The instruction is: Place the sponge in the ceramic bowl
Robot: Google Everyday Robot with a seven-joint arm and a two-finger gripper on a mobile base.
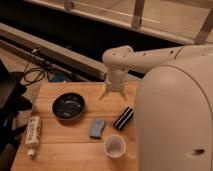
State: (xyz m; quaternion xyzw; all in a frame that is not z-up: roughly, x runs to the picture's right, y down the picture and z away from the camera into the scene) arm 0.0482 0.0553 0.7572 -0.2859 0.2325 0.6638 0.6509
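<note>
The blue sponge (97, 128) lies flat on the wooden table (70, 156), near the middle. To its upper left sits the dark ceramic bowl (68, 106), round and glossy, with nothing in it. My gripper (112, 94) hangs above the back part of the table, behind the sponge and to the right of the bowl. It is open, with its two beige fingers spread and nothing between them.
A black-and-white striped oblong object (123, 118) lies just right of the sponge. A white cup (114, 146) stands in front of the sponge. A white bottle (33, 132) lies at the left edge. Black cables (32, 75) lie on the floor behind the table.
</note>
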